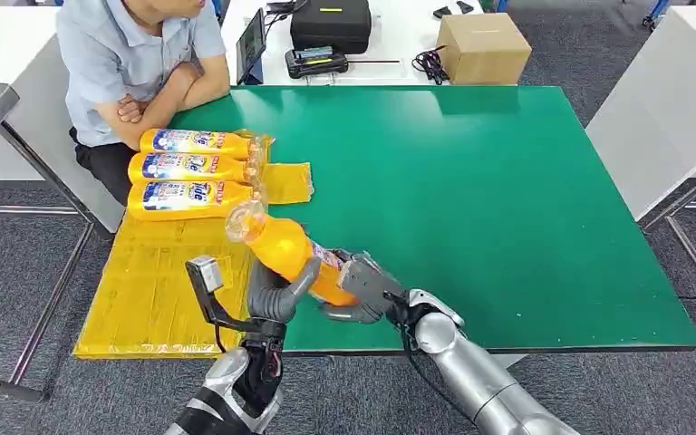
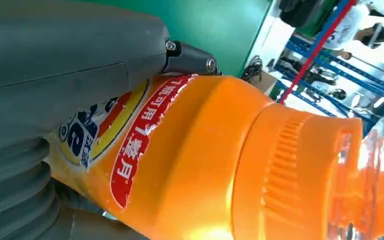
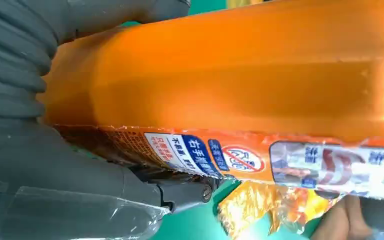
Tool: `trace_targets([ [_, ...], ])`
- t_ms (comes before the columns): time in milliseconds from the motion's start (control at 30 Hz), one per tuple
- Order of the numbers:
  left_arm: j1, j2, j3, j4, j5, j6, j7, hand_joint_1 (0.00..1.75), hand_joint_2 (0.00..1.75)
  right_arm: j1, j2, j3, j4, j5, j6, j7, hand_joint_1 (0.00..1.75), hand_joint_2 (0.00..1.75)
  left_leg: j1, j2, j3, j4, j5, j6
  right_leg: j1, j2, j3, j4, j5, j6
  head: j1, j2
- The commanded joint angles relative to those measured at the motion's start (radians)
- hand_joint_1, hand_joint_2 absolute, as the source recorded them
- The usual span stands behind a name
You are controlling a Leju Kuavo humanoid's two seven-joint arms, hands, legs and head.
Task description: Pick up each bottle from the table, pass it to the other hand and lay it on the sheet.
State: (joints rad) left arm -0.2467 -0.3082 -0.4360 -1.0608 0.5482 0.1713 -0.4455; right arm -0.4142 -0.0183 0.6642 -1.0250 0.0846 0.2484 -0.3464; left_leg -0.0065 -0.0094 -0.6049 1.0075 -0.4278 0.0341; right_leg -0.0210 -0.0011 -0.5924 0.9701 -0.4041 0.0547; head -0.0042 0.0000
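An orange bottle (image 1: 281, 243) with a clear cap hangs tilted above the front left of the green table (image 1: 489, 199), its cap end toward the yellow sheet (image 1: 145, 290). My left hand (image 1: 272, 297) grips its middle from below. My right hand (image 1: 367, 288) holds its base end. Up close, the left wrist view has the bottle (image 2: 205, 160) under the left hand (image 2: 55, 65). The right wrist view has the bottle (image 3: 230, 85) wrapped by the right hand (image 3: 30, 150). Three more orange bottles (image 1: 190, 168) lie side by side at the sheet's far end.
A person (image 1: 136, 54) sits at the table's far left corner with arms folded, close to the lying bottles. Behind the table stand a cardboard box (image 1: 482, 47) and a black case (image 1: 331, 23). A white table (image 1: 662, 118) is to the right.
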Motion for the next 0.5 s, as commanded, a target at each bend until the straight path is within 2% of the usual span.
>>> trace_targets([
  [33,-0.009,0.018,-0.017,-0.041,-0.059,0.028,-0.036,1.75,1.75,-0.025,-0.008,-0.018,0.043,-0.040,0.031,0.011,0.00,1.75,0.001,0.001,0.002,0.001,-0.002,-0.002,0.001,0.000,0.003,0.000,-0.001,-0.002,0.000,0.000],
  [67,-0.009,0.020,-0.019,-0.045,-0.070,0.036,-0.039,1.75,1.75,-0.026,-0.009,-0.020,0.050,-0.040,0.029,0.013,0.00,1.75,0.001,0.001,0.004,0.001,-0.002,-0.002,0.002,0.000,0.004,0.000,-0.002,-0.003,0.000,0.000],
  [100,-0.009,0.020,-0.019,-0.045,-0.070,0.036,-0.039,1.75,1.75,-0.026,-0.009,-0.020,0.050,-0.040,0.029,0.013,0.00,0.00,0.001,0.000,0.002,0.000,-0.001,-0.002,0.001,-0.001,0.003,0.000,-0.001,-0.002,0.000,0.000],
  [167,-0.006,0.025,-0.024,-0.060,-0.111,0.073,-0.062,1.75,1.75,-0.020,-0.001,-0.030,0.066,-0.038,0.009,0.016,0.00,0.00,0.002,0.001,0.005,0.000,-0.002,-0.002,0.002,0.000,0.005,-0.001,-0.002,-0.003,0.000,0.000],
  [200,-0.006,0.028,-0.028,-0.067,-0.126,0.083,-0.065,1.75,1.75,-0.016,0.001,-0.033,0.066,-0.029,-0.012,0.012,0.00,1.75,0.001,0.001,0.003,0.000,-0.001,-0.002,0.001,0.000,0.003,-0.001,-0.001,-0.002,0.000,0.000],
  [233,0.004,0.038,-0.032,-0.093,-0.151,0.098,-0.077,1.75,1.75,0.010,0.028,-0.081,0.055,0.000,-0.142,0.001,0.00,1.75,0.002,0.001,0.005,0.000,-0.002,-0.003,0.002,0.000,0.005,-0.001,-0.002,-0.003,0.000,0.000],
  [267,0.011,0.042,-0.029,-0.108,-0.152,0.097,-0.076,1.75,1.75,0.015,0.033,-0.084,0.048,0.003,-0.149,0.003,0.00,1.75,0.001,0.001,0.003,0.000,-0.001,-0.002,0.001,0.000,0.003,-0.001,-0.001,-0.002,0.000,0.000],
  [300,0.030,0.055,-0.028,-0.149,-0.189,0.125,-0.079,1.75,1.75,0.047,0.056,-0.139,0.012,-0.002,-0.211,0.011,0.00,1.75,0.001,0.001,0.004,-0.001,-0.001,-0.002,0.001,0.000,0.004,-0.001,-0.001,-0.003,0.000,0.000],
  [367,0.038,0.061,-0.027,-0.165,-0.193,0.126,-0.078,1.75,1.75,0.056,0.055,-0.144,-0.003,-0.002,-0.211,0.013,0.00,1.75,0.001,0.001,0.003,0.000,-0.002,-0.002,0.001,0.001,0.003,0.000,-0.001,-0.003,0.000,0.000],
  [400,0.053,0.066,-0.021,-0.193,-0.216,0.135,-0.079,1.75,1.75,0.077,0.058,-0.168,-0.028,0.037,-0.267,0.022,0.00,1.75,0.002,0.003,0.005,0.000,-0.003,-0.003,0.002,0.002,0.004,-0.001,-0.002,-0.003,0.000,0.000],
  [467,0.076,0.074,-0.007,-0.232,-0.246,0.149,-0.073,1.75,1.75,0.113,0.060,-0.212,-0.061,0.049,-0.284,0.020,0.00,1.75,0.001,0.003,0.005,0.000,-0.003,-0.003,0.002,0.002,0.004,-0.001,-0.002,-0.003,0.000,0.000],
  [500,0.071,0.097,-0.021,-0.227,-0.373,0.248,-0.065,1.75,1.75,0.149,0.060,-0.247,-0.089,0.072,-0.319,0.015,0.00,1.75,0.001,0.002,0.004,-0.001,-0.002,-0.002,0.001,0.001,0.003,0.000,-0.002,-0.003,0.000,0.000],
])
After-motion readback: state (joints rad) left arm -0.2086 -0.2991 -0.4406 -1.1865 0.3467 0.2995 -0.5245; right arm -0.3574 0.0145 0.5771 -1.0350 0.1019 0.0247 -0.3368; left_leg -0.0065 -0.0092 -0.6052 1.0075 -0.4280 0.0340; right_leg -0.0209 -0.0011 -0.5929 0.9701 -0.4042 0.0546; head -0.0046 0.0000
